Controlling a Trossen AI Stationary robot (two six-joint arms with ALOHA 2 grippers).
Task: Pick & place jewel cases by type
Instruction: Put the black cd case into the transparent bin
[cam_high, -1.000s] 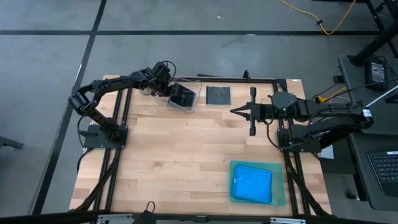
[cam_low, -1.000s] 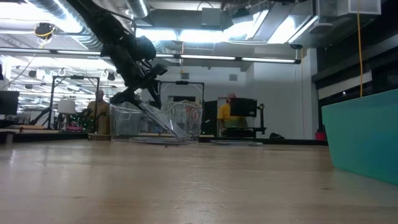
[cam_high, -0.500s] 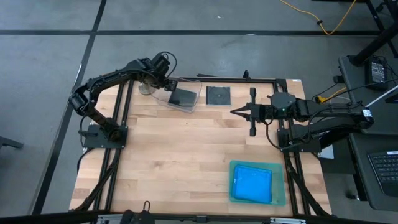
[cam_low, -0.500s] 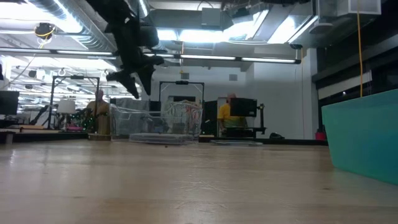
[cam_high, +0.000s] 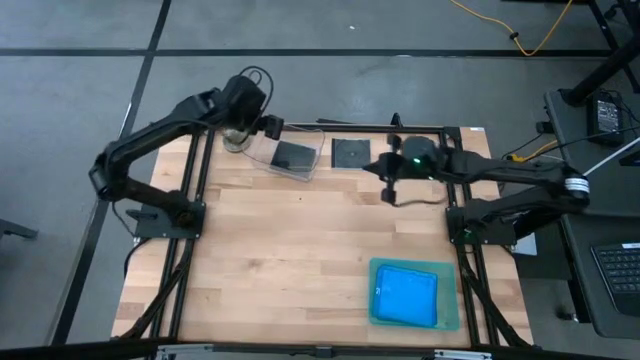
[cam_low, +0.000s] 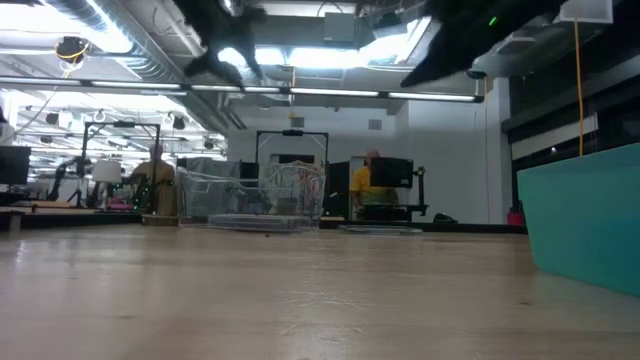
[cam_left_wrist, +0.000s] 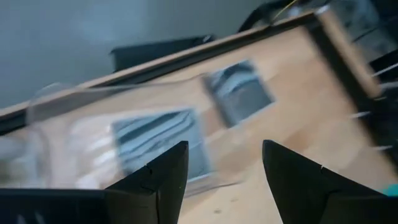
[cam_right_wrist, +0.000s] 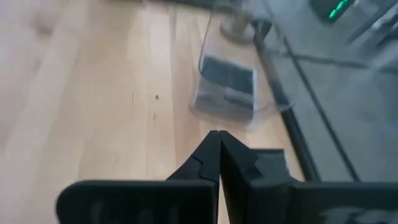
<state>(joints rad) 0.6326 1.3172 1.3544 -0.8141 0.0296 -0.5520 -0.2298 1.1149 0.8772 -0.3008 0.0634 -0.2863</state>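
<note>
A dark square jewel case (cam_high: 293, 155) lies flat in the clear tub (cam_high: 312, 160) at the table's far side; it also shows in the left wrist view (cam_left_wrist: 158, 142) and the right wrist view (cam_right_wrist: 227, 78). A second dark case (cam_high: 351, 152) lies on the table right of the tub. Blue cases (cam_high: 405, 293) lie in the green tray (cam_high: 452, 300) at the near right. My left gripper (cam_high: 264, 126) is open and empty, high over the tub's far left corner. My right gripper (cam_high: 372, 168) is shut and empty, raised just right of the second dark case.
The table's dark frame rails (cam_high: 420, 127) run along the far edge and both sides. The green tray's wall (cam_low: 590, 215) stands at the right in the low view. Bare wood lies between the tub and the tray.
My left gripper has risen almost straight up out of the tub. The dark case that leaned in the tub under it now lies flat there. My right gripper has come down and moved left toward the second dark case.
</note>
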